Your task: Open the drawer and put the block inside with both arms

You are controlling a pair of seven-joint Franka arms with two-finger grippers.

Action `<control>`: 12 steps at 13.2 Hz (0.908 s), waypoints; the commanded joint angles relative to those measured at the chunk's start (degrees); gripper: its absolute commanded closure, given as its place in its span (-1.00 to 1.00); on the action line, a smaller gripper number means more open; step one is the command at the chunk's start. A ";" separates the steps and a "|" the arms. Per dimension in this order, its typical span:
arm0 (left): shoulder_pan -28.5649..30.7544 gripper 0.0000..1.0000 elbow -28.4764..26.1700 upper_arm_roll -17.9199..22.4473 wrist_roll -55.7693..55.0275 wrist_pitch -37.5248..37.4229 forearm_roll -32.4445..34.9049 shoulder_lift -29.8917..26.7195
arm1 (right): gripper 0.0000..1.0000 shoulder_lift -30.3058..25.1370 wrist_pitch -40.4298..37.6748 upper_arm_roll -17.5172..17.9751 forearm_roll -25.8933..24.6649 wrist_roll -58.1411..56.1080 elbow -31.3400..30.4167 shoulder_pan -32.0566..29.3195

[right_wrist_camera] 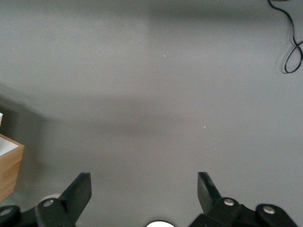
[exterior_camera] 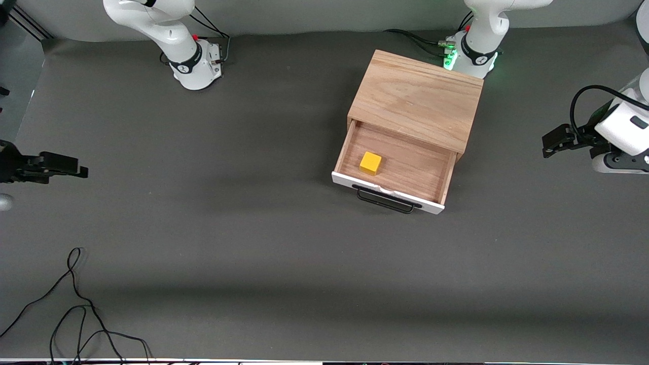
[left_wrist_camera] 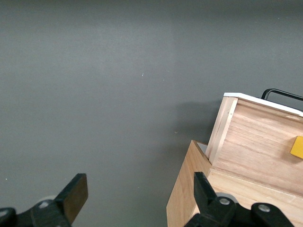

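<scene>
The drawer stands pulled out of the light-wood box, with its white front panel and black bar handle toward the front camera. The yellow block rests inside the drawer, on its floor. My left gripper hangs open and empty over the table at the left arm's end, apart from the box. The left wrist view shows this gripper, the box, the drawer and an edge of the block. My right gripper is open and empty over bare table at the right arm's end.
Loose black cables lie on the grey table near the front camera at the right arm's end; a loop of cable shows in the right wrist view. The two arm bases stand along the table's back edge.
</scene>
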 commanded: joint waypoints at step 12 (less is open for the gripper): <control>-0.51 -1.00 -2.10 0.37 1.11 1.80 -0.10 -2.49 | -0.99 -22.00 22.40 11.72 -12.84 -0.49 -29.32 -6.98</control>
